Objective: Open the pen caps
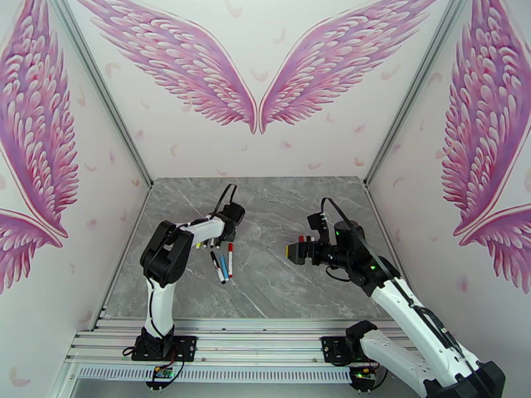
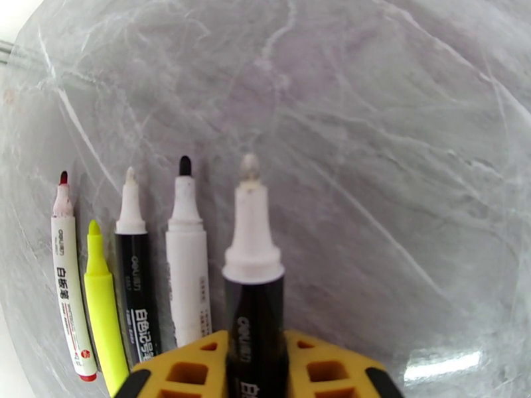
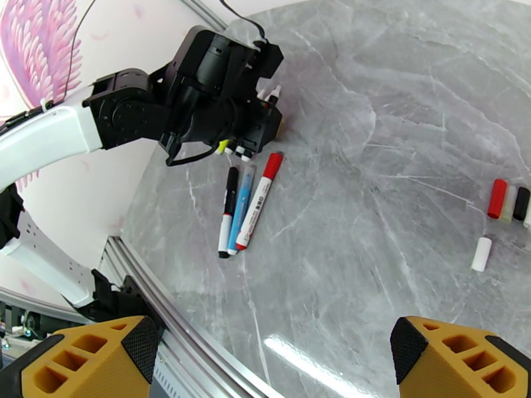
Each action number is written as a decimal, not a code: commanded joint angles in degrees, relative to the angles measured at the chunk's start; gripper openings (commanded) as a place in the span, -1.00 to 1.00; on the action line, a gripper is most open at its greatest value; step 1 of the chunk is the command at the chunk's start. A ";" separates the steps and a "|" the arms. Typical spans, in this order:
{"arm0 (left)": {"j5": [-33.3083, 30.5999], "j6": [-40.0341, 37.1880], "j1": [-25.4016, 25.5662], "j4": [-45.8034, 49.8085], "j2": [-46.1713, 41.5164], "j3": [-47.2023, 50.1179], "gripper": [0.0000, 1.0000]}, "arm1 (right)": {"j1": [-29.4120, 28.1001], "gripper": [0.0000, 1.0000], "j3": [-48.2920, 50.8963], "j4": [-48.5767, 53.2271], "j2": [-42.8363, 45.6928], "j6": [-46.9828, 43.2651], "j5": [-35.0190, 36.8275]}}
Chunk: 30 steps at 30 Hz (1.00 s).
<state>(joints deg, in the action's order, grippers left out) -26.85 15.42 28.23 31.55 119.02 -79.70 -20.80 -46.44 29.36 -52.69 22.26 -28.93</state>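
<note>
L hand (image 2: 255,356) grips black pen (image 2: 254,306) | caps (image 3: 496,198) ahead of wide-apart R hand (image 3: 273,339)

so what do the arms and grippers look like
Both arms are white shells with black joints: left arm, right arm. A black cable loops over each wrist, and green lights glow on the right one. The fingers are yellow-orange plastic with cut-out pockets and black tips.

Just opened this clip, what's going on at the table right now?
The left gripper holds an uncapped black pen low over the table, beside four other uncapped pens lying in a row. Three pens nearby have their caps on. The right gripper is open and holds nothing, hovering near several loose caps lying on the right side.
</note>
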 commanded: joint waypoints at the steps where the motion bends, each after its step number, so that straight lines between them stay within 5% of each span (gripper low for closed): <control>1: -0.31 0.23 -0.12 2.80 0.35 -2.74 -0.34 | -0.49 0.98 0.73 -0.22 0.83 0.68 0.10; 6: -0.12 0.99 -0.23 3.91 -2.08 -2.76 -0.16 | -0.48 0.98 -0.15 0.51 0.00 0.33 -0.08; 16: 3.10 5.88 0.29 5.30 -13.29 0.44 -0.14 | -1.39 0.98 0.10 -0.01 0.02 1.30 -0.34; 30: 9.96 21.62 1.79 8.12 -41.50 22.41 0.01 | -4.59 0.97 0.12 0.12 -0.50 3.30 2.38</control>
<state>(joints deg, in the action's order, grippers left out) -19.79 31.27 29.67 37.52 82.15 -61.43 -24.08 -46.44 29.34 -53.30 24.03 -28.21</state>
